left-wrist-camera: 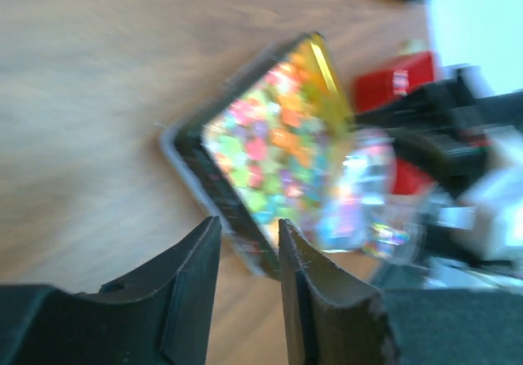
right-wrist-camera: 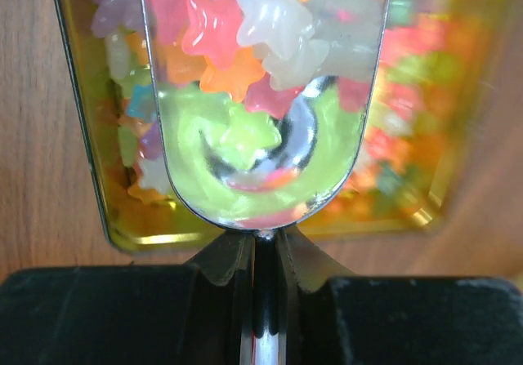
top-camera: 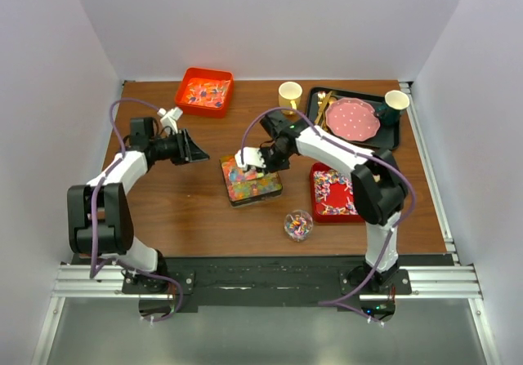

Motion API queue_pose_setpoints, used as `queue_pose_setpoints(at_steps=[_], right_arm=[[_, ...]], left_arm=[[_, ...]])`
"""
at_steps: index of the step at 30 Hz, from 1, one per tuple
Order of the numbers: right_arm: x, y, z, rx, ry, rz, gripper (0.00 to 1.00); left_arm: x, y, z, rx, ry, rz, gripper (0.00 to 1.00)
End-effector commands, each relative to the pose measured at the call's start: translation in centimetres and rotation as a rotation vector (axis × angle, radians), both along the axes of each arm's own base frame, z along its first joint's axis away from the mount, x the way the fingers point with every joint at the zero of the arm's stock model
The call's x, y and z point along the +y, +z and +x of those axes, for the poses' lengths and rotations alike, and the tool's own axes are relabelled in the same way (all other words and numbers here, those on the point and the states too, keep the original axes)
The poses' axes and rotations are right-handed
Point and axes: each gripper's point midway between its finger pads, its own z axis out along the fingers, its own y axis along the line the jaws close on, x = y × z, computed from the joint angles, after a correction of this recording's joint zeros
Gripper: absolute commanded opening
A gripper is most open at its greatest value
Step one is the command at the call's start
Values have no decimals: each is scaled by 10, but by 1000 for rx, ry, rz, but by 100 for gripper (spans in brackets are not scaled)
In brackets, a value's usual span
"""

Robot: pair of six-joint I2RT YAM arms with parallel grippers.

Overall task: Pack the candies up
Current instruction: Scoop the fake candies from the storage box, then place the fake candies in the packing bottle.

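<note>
Candies (right-wrist-camera: 245, 46) of soft star shape, pink, orange, white and green, lie heaped in a shiny metal scoop (right-wrist-camera: 261, 177) held over a gold-walled tin (right-wrist-camera: 92, 136) that is itself full of the same mixed sweets. The right gripper (right-wrist-camera: 261, 247) is pinched tight on the scoop's thin handle, jaws nearly touching around it. The tin sits mid-table, turned slightly askew to the table's edges.

The left gripper (left-wrist-camera: 249, 230) hovers left of the tin over bare wood, jaws parted by a narrow gap with nothing between them. Its wrist view is blurred: the tin's corner and colours read, but single sweets do not.

Just right of the tin lies a red tray (top-camera: 313, 193) of white-and-pink wrapped candies, its right side covered by the right arm. A small clear cup (top-camera: 298, 224) with a few sweets stands near the front, between tin and red tray. An orange tray (top-camera: 181, 87) of more sweets sits at the back edge, left of centre, well apart from the rest. At the far right, a black tray (top-camera: 392, 132) carries a pink dotted plate (top-camera: 353, 118), with a yellow cup (top-camera: 290, 94) beside it.

Open table (top-camera: 188, 210) spreads across the left and front-left. The scoop's bowl hides the tin's middle in the right wrist view, and the tin's far end is cut off.
</note>
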Motion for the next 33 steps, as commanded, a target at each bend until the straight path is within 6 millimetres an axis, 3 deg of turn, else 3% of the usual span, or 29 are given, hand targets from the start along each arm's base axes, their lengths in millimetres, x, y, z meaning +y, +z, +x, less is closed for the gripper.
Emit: queue_pose_setpoints(at_steps=[1,3,4,7,9,19,25,33], right_arm=[[14,76,0,-77,-74,201,0],[6,84,-7,-72,-93,199,0],[-4,100,-13,-94,-91,204,0],[-31,101,-31,-93,-93,151,0],[-51,104,-43,-116,-92,112,0],[-147,95,-110,-100,-30,-175,0],[-188,92,-114,-191,36,-345,0],[-205,94,-105,-251,78,-468,0]], left_arm=[[35,25,15,-199,60,283,42],[44,41,18,-290,97,358,45],[45,47,20,-324,106,381,46],[48,61,23,-398,129,424,52],[50,61,26,-396,157,436,56],[40,56,33,-426,143,381,55],[35,56,38,-432,140,357,55],[38,53,36,-429,153,373,54]])
